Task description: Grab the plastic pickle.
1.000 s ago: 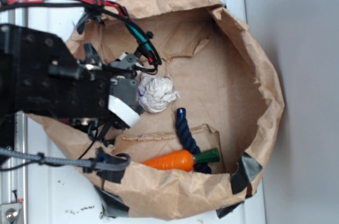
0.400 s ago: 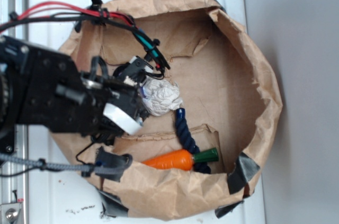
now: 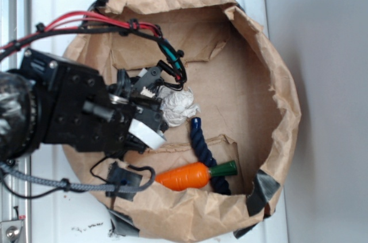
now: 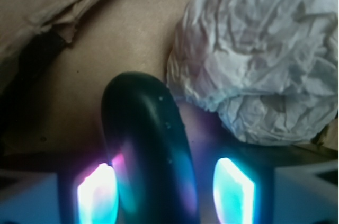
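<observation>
In the wrist view the plastic pickle [image 4: 145, 139], dark green and glossy, lies lengthwise between my gripper's [image 4: 167, 192] two glowing pads. The left pad [image 4: 98, 195] sits right against its side. A narrow gap separates the right pad [image 4: 233, 189] from it, so the gripper stands open around it. In the exterior view the black arm [image 3: 86, 114] reaches into the left side of the brown paper bag [image 3: 276, 82] and hides both the pickle and the fingers.
A crumpled white paper ball [image 3: 179, 107] [image 4: 259, 60] lies just right of the gripper. A navy twisted rope [image 3: 201, 142] and an orange carrot with a green stem [image 3: 187, 175] lie near the bag's front wall. Red and black cables [image 3: 115, 22] arch over the bag's left rim.
The arm has shifted right and lower into the bag, closer to the paper ball. The ball has been nudged slightly right.
</observation>
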Action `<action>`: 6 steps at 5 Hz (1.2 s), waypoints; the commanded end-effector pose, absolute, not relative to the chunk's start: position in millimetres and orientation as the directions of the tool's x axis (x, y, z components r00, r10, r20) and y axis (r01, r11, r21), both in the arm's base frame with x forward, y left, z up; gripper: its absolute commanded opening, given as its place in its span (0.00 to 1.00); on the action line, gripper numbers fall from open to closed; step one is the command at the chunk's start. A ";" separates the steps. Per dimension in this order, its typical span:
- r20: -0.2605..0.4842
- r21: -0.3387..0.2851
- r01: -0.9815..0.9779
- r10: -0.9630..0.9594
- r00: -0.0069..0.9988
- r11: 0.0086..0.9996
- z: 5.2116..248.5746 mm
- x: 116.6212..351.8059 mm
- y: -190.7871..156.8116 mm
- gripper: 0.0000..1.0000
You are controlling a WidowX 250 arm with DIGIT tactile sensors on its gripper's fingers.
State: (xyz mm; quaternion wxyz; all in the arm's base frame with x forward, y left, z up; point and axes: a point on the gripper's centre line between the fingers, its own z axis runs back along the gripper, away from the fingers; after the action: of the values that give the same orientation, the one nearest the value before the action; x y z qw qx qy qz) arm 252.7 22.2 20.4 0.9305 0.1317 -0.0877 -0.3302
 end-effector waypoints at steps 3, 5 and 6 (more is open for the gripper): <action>0.219 0.131 0.233 -0.257 0.941 0.964 133.9 267.2 75.3 0.00; 0.283 0.046 0.030 -0.042 0.958 0.998 187.9 261.1 75.0 0.00; 0.285 0.055 -0.009 -0.007 0.959 0.998 204.6 264.6 56.7 0.00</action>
State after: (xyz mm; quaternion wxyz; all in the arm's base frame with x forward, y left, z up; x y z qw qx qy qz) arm 264.0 56.6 178.1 0.9952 0.0165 -0.0967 0.0026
